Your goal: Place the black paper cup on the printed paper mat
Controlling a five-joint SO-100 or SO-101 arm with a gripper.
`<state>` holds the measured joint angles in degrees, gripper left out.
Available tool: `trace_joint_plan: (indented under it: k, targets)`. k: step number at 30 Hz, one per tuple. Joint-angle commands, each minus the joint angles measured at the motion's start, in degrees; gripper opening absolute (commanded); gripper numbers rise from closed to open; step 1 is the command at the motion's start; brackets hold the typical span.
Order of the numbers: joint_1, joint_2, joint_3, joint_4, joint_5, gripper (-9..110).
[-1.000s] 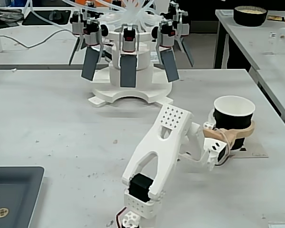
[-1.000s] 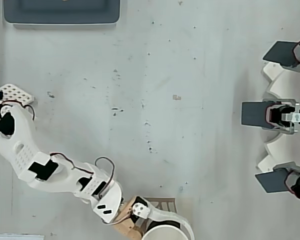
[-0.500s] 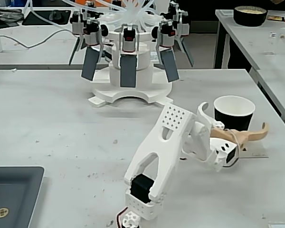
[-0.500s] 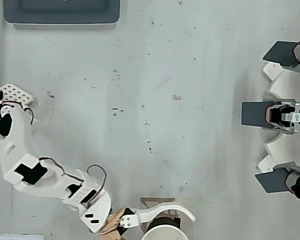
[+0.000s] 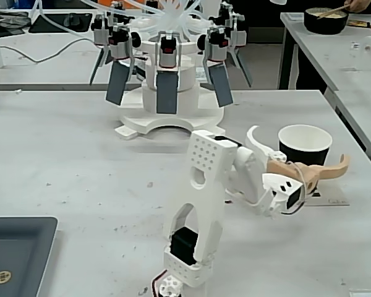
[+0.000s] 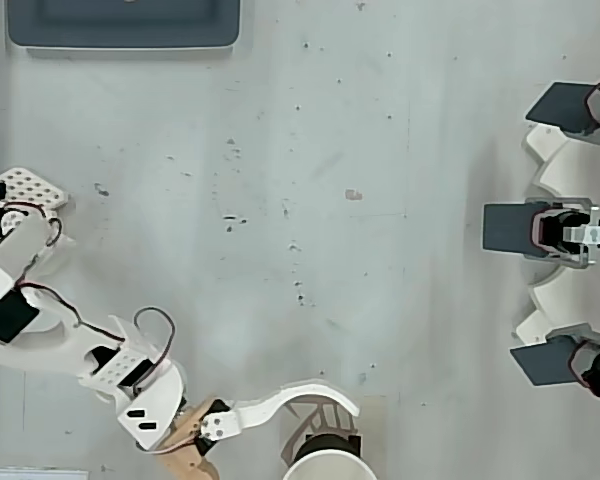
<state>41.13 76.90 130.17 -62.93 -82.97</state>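
Observation:
The black paper cup (image 5: 305, 147) stands upright at the table's right side, white inside showing; in the overhead view only its rim (image 6: 325, 462) shows at the bottom edge. The tan printed paper mat (image 5: 331, 199) lies under and in front of it, and a strip of the mat (image 6: 376, 428) shows from above. My gripper (image 5: 299, 143) is open and straddles the cup. Its white curved finger (image 6: 305, 395) stays clear of the cup's left side. Its tan finger (image 5: 321, 171) crosses low in front; I cannot tell if it touches.
A large white carousel with grey paddles (image 5: 167, 80) fills the back of the table, at the right edge from above (image 6: 560, 230). A dark grey tray (image 5: 18, 253) sits front left. A black bowl (image 5: 326, 20) is on another table.

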Motion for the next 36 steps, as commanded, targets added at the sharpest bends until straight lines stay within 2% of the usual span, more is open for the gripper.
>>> trace_joint_plan:
  k: [1,7,19,27,36]
  targets:
    - [-0.35,8.79,3.52,-1.76,0.70,58]
    - [-2.46,18.54,13.80,-3.87,0.88,54]
    - [-9.05,35.24,27.33,-5.89,3.16,37]
    - [-17.14,44.21,36.04,-6.68,3.16,34]
    - [-28.83,46.41,36.83,-6.77,2.46,30]
